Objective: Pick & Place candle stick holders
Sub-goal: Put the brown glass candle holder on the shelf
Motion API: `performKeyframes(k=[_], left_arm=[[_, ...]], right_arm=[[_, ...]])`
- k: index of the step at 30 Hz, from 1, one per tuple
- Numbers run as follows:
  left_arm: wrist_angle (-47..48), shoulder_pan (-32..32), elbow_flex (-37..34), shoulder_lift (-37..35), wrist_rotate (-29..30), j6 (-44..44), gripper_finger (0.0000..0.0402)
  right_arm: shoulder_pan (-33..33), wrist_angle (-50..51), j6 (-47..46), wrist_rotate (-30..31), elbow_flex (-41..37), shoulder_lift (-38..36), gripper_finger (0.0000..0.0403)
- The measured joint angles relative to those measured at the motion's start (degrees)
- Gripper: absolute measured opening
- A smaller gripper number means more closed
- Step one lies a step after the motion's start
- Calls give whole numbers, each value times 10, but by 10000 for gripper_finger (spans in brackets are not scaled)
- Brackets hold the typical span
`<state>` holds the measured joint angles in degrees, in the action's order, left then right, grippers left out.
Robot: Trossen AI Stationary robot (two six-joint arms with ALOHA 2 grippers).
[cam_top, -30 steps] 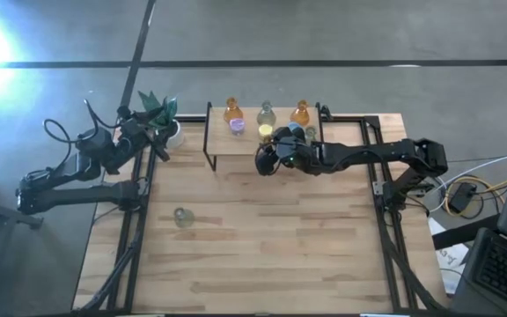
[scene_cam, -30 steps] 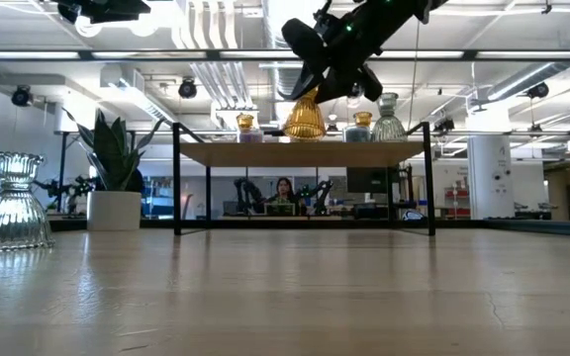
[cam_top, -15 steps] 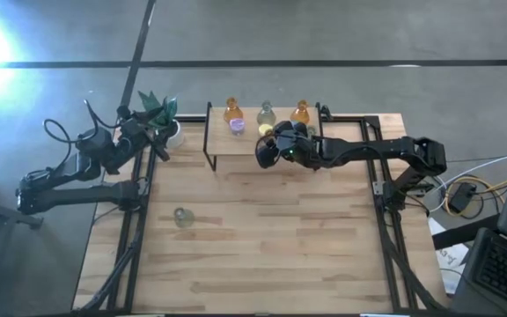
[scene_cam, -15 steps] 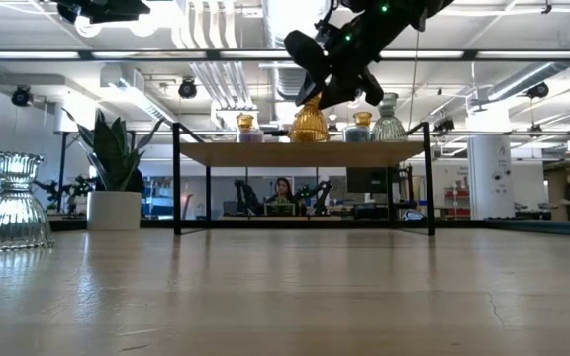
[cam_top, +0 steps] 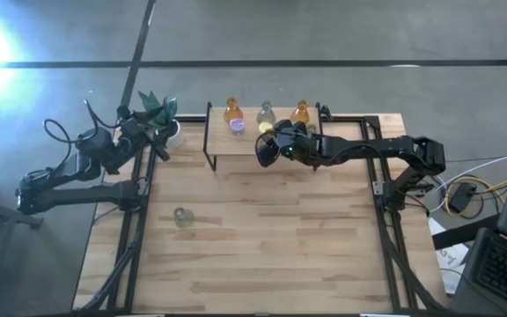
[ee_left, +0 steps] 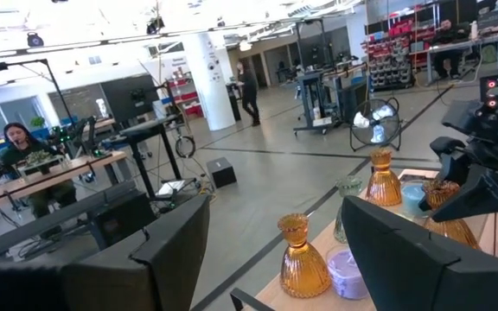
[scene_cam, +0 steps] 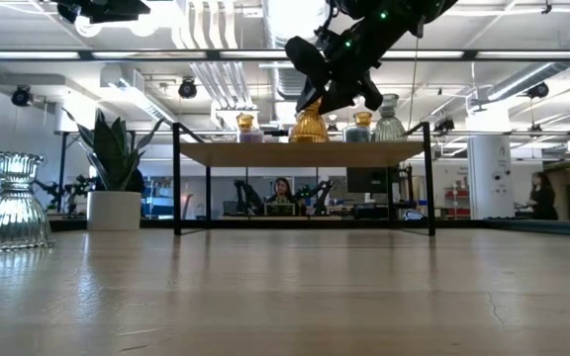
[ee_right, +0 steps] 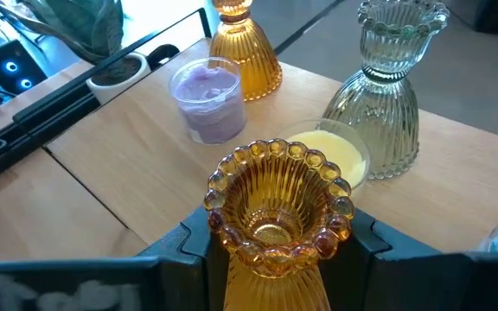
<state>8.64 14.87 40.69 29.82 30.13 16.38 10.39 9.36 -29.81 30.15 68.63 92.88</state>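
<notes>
Amber holder (ee_right: 277, 226) pinched in my right gripper (cam_top: 272, 145) jaws, over the shelf (cam_top: 221, 141) front edge.
My left gripper (cam_top: 144, 127) waits, jaws spread, beside the plant (cam_top: 158, 109).

**Open workshop hall around a pale wood bench**

A light butcher-block wooden tabletop (cam_top: 262, 238) sits on a grey concrete floor (cam_top: 341, 35) crossed by a dark seam, with strong glare at one corner. Behind it spreads a big room: white ceiling ducts (scene_cam: 211, 69), long fluorescent strip lights (scene_cam: 117, 56), a round white column (scene_cam: 485, 178), and desks with dark monitors (ee_left: 128, 99). Red storage shelving (ee_left: 400, 34) lines the far side. A person (scene_cam: 540, 196) stands distant.
</notes>
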Motion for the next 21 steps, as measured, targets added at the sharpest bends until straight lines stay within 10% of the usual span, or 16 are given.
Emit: performKeyframes(k=[21], left_arm=[[6, 0, 0, 0, 0, 0, 268]], right_arm=[[-24, -12, -5, 37, -2, 0, 123]])
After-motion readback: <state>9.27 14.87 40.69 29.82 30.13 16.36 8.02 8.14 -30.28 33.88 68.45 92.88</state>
